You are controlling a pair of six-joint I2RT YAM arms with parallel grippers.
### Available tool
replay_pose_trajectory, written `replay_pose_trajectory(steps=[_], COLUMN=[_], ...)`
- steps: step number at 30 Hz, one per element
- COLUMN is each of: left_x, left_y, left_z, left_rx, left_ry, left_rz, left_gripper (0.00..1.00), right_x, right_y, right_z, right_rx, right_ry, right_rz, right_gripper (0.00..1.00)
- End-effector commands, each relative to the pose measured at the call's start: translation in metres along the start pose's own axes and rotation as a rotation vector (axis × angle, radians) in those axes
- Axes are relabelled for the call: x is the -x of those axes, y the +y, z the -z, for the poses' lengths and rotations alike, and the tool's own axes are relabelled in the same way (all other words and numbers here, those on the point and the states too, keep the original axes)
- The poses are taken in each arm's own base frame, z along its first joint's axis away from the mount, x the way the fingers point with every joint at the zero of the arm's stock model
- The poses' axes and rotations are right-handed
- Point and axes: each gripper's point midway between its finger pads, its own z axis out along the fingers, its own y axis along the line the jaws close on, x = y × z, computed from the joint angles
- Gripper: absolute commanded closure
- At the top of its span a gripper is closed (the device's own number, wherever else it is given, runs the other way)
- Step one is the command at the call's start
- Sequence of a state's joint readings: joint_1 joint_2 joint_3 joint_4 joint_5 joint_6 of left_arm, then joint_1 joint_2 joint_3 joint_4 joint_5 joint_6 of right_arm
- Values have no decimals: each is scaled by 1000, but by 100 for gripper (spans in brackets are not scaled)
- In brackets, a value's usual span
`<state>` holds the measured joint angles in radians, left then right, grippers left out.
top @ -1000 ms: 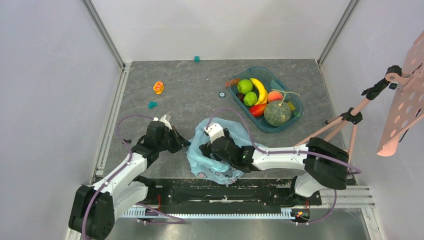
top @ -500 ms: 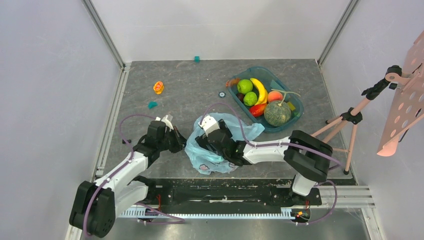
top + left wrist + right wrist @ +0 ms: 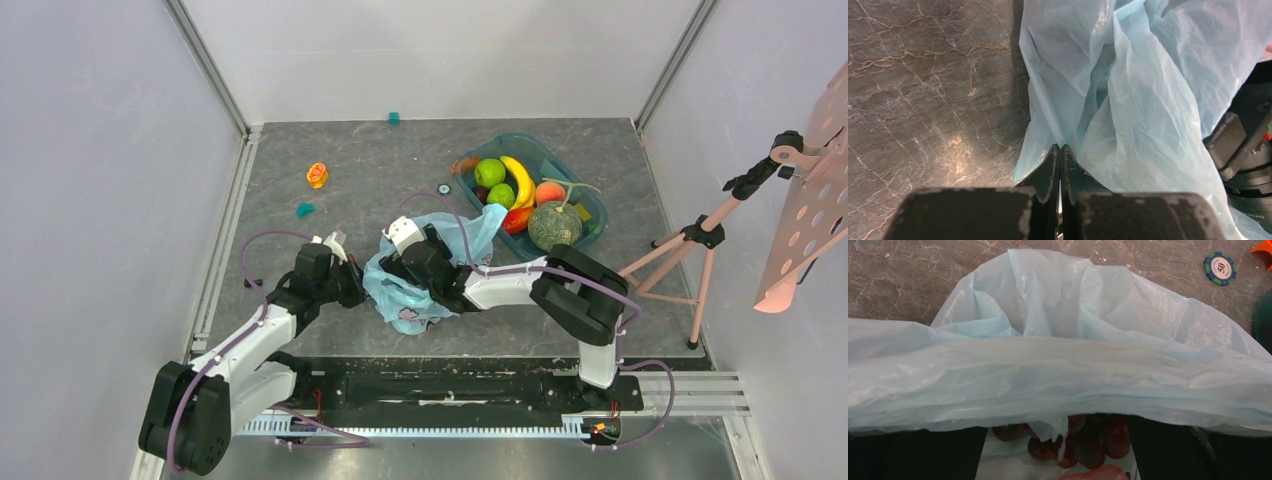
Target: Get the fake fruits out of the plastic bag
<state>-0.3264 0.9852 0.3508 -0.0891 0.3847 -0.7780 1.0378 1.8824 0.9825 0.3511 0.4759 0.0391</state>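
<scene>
The plastic bag [image 3: 405, 296] lies crumpled on the table between both arms. My left gripper [image 3: 1062, 148] is shut on a fold of the bag's left edge [image 3: 1128, 100]. The bag's rim [image 3: 1058, 365] drapes over my right gripper [image 3: 1060, 450]. It reaches into the bag with its jaws wide open. A dark red grape bunch [image 3: 1088, 437] sits between the jaws, untouched as far as I can see. In the top view the right fingers are hidden by the bag. A melon [image 3: 554, 226], a green apple [image 3: 489, 172] and a peach [image 3: 548, 192] lie in the teal tray [image 3: 597, 212].
The tray also holds a banana [image 3: 519, 180] and a red mango [image 3: 515, 220]. A poker chip [image 3: 1220, 268] lies just beyond the bag. An orange toy [image 3: 317, 175] and a small teal block [image 3: 305, 209] sit far left. A pink tripod stand [image 3: 690, 240] is at the right.
My right gripper has pushed left and farther from the bases, deeper into the bag, which has bunched up and shifted left with it. The left gripper has kept its hold, nearly still.
</scene>
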Motion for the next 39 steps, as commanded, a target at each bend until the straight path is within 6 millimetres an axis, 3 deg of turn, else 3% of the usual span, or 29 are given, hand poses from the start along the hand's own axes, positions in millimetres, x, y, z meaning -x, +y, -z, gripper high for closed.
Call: replay_pose_trajectory(steps=[1, 5, 8, 11, 19, 30, 39], left_x=[-1, 0, 2, 3, 12, 23, 38], left_y=[-6, -6, -5, -5, 2, 8, 10], left_z=[3, 5, 6, 6, 8, 9, 6], left_rx=[-48, -43, -39, -33, 21, 73, 96], left_ry=[-4, -14, -26, -33, -85, -132, -195], left_rz=[-39, -38, -36, -35, -22, -15, -15], left_gripper=[98, 98, 98, 98, 98, 98, 98], right_x=[-12, -25, -26, -24, -23, -35, -38], right_y=[2, -5, -9, -10, -24, -38, -26], right_z=[-14, -12, -3, 10, 58, 128, 171], right_rx=[0, -24, -22, 4, 45, 148, 330], right_ry=[55, 95, 89, 73, 31, -47, -114], right_rz=[11, 2, -17, -38, -113, -233, -243], right_gripper=[4, 23, 45, 58, 65, 66, 64])
